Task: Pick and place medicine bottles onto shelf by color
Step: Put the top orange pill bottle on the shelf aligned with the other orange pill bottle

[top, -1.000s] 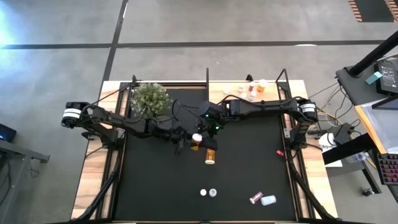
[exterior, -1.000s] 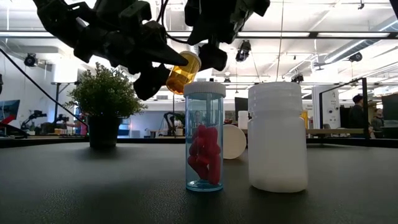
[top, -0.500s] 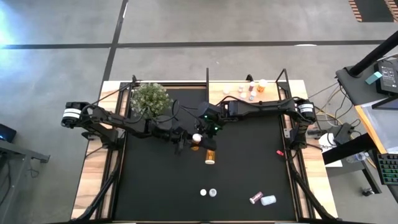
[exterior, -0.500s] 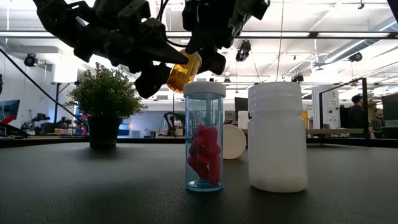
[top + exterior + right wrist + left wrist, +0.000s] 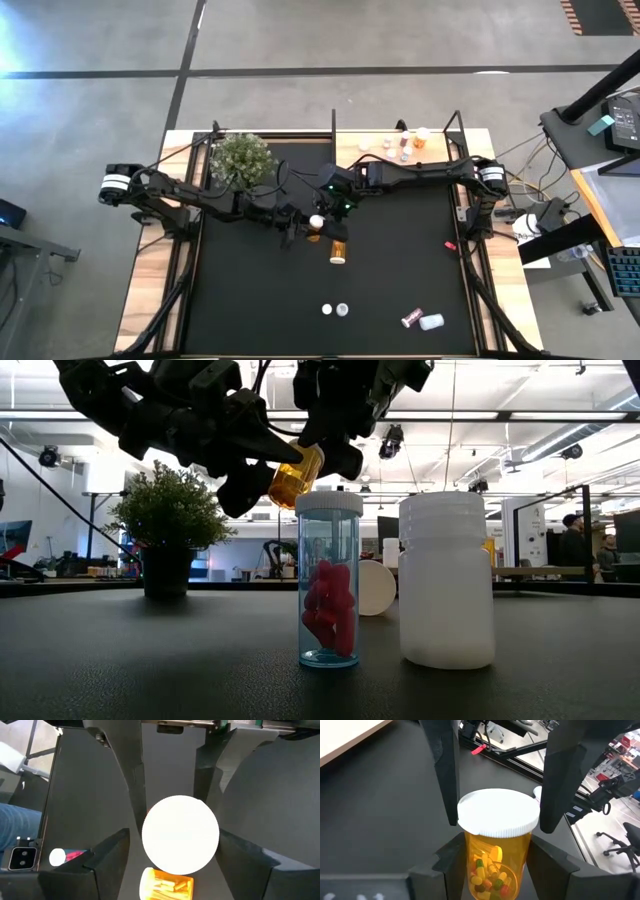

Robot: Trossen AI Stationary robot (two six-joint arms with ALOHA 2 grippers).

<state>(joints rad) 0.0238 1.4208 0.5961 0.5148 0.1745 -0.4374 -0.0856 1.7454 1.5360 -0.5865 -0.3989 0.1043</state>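
Observation:
An orange medicine bottle (image 5: 494, 865) with a white cap hangs in the air over the middle of the black mat, tilted, and both grippers are on it. My left gripper (image 5: 300, 222) reaches in from the table's left and is shut on the bottle's body. My right gripper (image 5: 322, 212) comes from the far right and is shut on the cap (image 5: 180, 834). In the low view the bottle (image 5: 295, 475) shows between the two dark hands, well above the table. The shelf (image 5: 440, 140) runs along the far edge with several bottles on it. My left gripper pinches the orange body (image 5: 470, 870) below the cap between its two fingers, coming nearly level from the table's left. The bottle is lifted clear of the mat, tilted, cap end pointing away from this gripper. My right gripper has its two fingers (image 5: 551, 785) against opposite sides of the white cap's rim (image 5: 536, 817). They slant down from the far right, toward the cap's face. The cap end is clear of the table.
Another orange bottle (image 5: 339, 250) lies on the mat just below the held one. Two small bottles (image 5: 334, 310) stand near the front edge, with a pink one and a white one (image 5: 421, 320) to their right. A potted plant (image 5: 240, 157) stands far left.
My right gripper has shut its fingers onto the cap of the orange bottle, which my left gripper keeps holding. Both hands and the bottle have stayed in place.

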